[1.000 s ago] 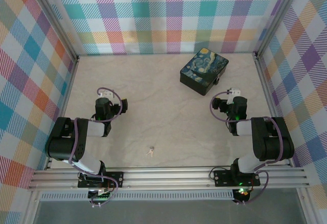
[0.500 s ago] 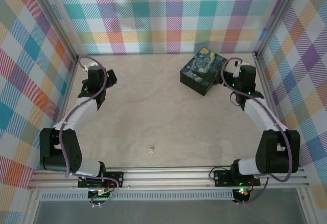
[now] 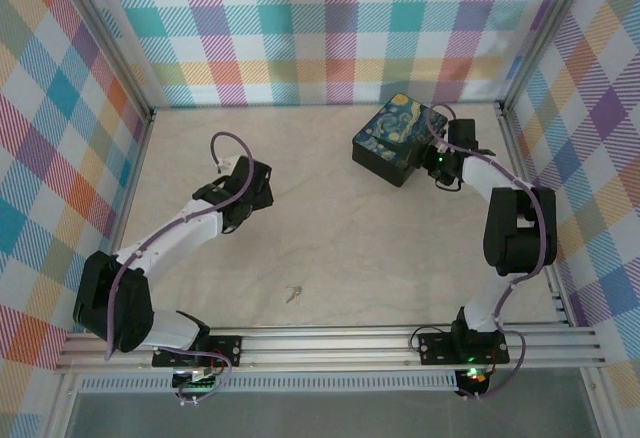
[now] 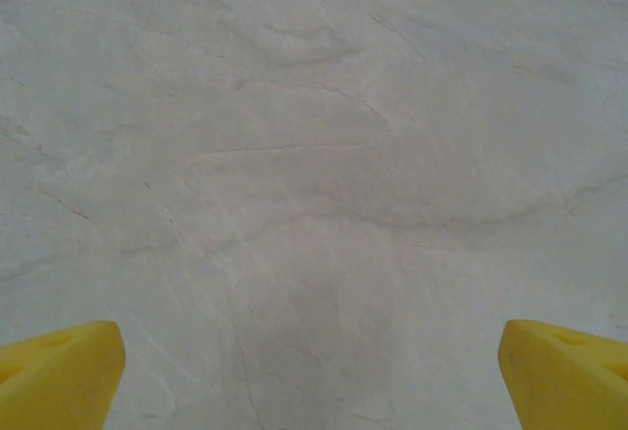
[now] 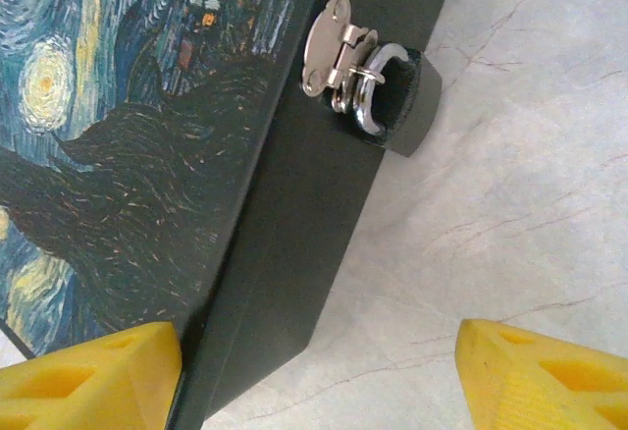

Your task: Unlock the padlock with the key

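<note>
The small dark grey padlock (image 5: 410, 104) hangs by its silvery shackle from the metal hasp on the side of the black box with the starry-night lid (image 5: 137, 106) (image 3: 398, 136). My right gripper (image 5: 314, 381) (image 3: 440, 163) hovers open at the box's right side, its yellow fingertips (image 5: 545, 376) straddling the box's corner, with the padlock ahead of them and apart. The tiny silvery key (image 3: 293, 295) lies on the table near the front edge. My left gripper (image 4: 314, 381) (image 3: 247, 188) is open over bare table at the left middle, far from the key.
Aluminium rails (image 3: 330, 343) run along the front edge, and plaid walls (image 3: 320, 28) close in the back and both sides. The box stands at the back right, close to the back wall.
The left gripper swung from the back left corner toward the table's left middle. The right gripper shifted closer to the box's right side.
</note>
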Controlling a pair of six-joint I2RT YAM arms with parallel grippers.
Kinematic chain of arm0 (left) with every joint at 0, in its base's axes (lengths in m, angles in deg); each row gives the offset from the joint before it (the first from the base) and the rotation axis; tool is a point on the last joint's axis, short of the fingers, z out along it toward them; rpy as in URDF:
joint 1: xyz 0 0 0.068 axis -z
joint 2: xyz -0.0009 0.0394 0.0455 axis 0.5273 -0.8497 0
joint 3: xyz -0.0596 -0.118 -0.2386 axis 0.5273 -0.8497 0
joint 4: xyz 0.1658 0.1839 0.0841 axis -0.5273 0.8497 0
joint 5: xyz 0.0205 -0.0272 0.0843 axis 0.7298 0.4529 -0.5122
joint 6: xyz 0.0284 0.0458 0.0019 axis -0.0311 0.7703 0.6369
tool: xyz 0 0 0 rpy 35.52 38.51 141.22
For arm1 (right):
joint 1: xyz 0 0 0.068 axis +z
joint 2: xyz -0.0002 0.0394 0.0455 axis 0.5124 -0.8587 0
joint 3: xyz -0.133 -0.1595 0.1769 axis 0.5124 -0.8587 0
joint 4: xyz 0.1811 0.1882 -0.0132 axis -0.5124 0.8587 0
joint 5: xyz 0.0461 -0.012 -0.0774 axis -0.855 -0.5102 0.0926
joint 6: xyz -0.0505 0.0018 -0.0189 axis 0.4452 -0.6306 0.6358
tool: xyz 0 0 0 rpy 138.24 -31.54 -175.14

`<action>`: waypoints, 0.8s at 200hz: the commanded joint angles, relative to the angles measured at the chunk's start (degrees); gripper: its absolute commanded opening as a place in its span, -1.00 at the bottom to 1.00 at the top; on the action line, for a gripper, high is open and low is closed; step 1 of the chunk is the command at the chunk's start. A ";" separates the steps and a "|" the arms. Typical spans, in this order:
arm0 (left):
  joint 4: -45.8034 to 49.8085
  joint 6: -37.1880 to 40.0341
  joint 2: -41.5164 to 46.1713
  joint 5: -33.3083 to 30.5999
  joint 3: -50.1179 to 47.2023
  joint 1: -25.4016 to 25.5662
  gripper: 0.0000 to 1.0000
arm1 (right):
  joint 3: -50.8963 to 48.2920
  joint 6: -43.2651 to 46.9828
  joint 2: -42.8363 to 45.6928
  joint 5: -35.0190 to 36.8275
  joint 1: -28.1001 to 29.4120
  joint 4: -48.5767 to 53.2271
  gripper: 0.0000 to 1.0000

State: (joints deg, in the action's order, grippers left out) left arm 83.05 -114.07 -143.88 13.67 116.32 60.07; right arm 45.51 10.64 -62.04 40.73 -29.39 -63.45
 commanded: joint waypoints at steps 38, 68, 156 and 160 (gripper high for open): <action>2.26 -1.51 1.46 -1.15 -0.43 3.66 0.95 | 4.68 -4.76 -1.79 -0.12 1.19 -0.14 0.50; 2.36 -1.55 2.00 -1.55 -0.65 4.58 0.95 | 9.45 -5.11 -6.41 -0.94 1.16 2.10 0.46; 3.32 -1.88 5.21 -0.18 -0.71 4.80 0.95 | 5.00 -6.13 -5.84 -3.42 7.87 1.10 0.02; 3.24 -2.24 5.15 0.42 -0.69 4.83 0.95 | 4.03 -6.69 -5.13 -3.22 8.87 0.46 0.01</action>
State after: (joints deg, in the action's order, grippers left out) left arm 84.93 -114.99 -139.82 12.95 116.17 64.34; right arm 54.38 5.64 -69.86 38.53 -26.36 -64.85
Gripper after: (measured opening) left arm 0.973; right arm 0.510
